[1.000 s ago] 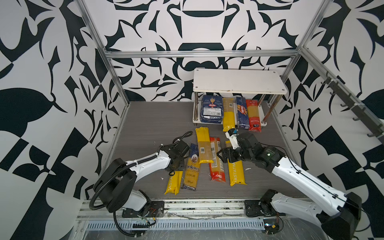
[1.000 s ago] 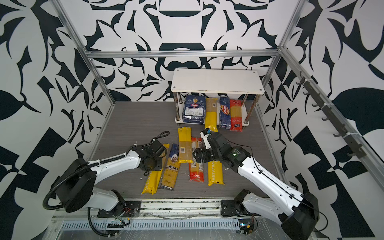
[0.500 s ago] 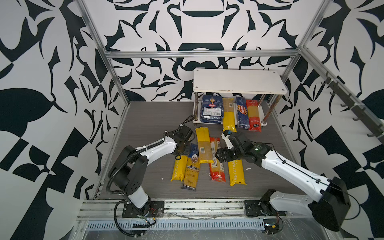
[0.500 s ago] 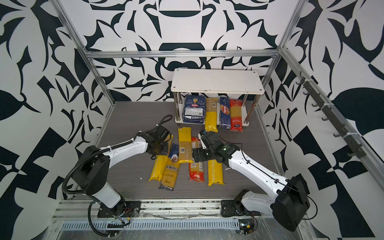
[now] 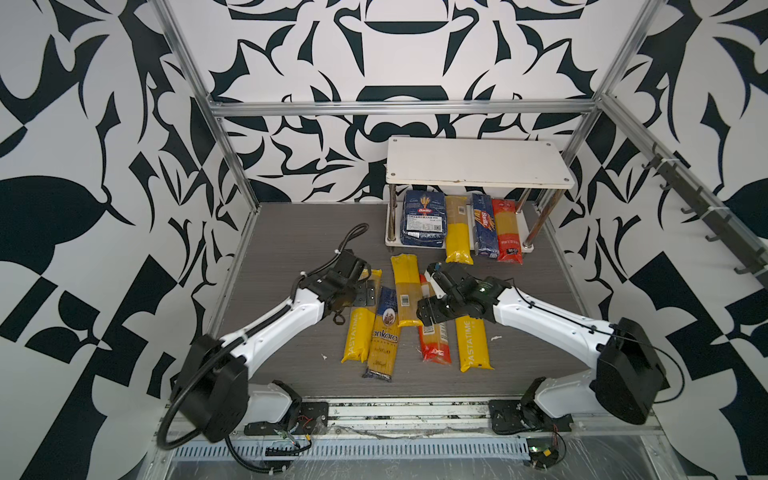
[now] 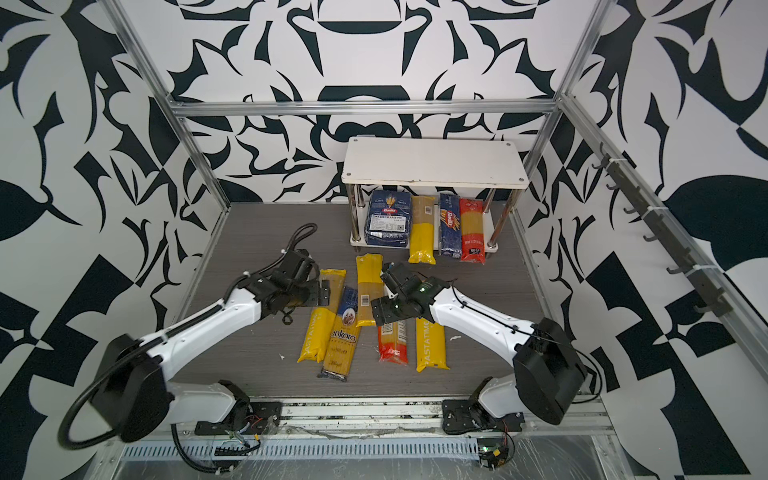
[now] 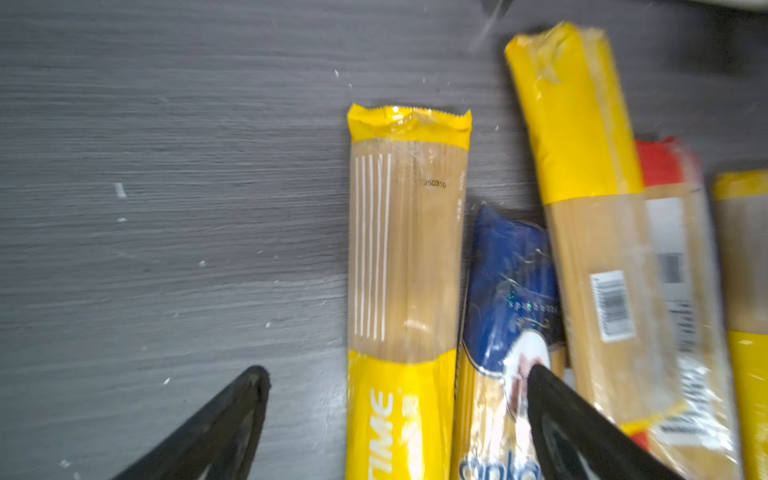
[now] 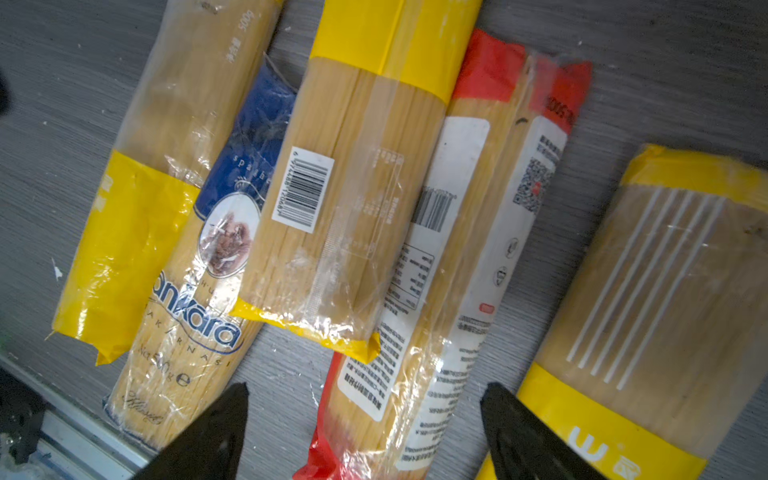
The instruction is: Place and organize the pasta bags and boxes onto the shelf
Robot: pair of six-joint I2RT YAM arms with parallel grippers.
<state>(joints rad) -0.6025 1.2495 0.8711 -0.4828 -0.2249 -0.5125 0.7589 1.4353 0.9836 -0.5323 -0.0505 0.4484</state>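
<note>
**Left tool releases the yellow bag**

The leftmost PASTATIME bag (image 5: pixel 359 328) lies farther up the bench (image 5: pixel 291 249) than a second ago, close beside the ankara bag (image 5: pixel 384 332). The left tool (image 7: pixel 397 374) has let go of it and now stands spread wide above it, one finger on either side. The right tool (image 8: pixel 365 390) hangs open over the red bag (image 5: pixel 434 345), as before. Four packs (image 5: pixel 457 232) still lie on the lower board of the shelf (image 5: pixel 478 166).
</note>
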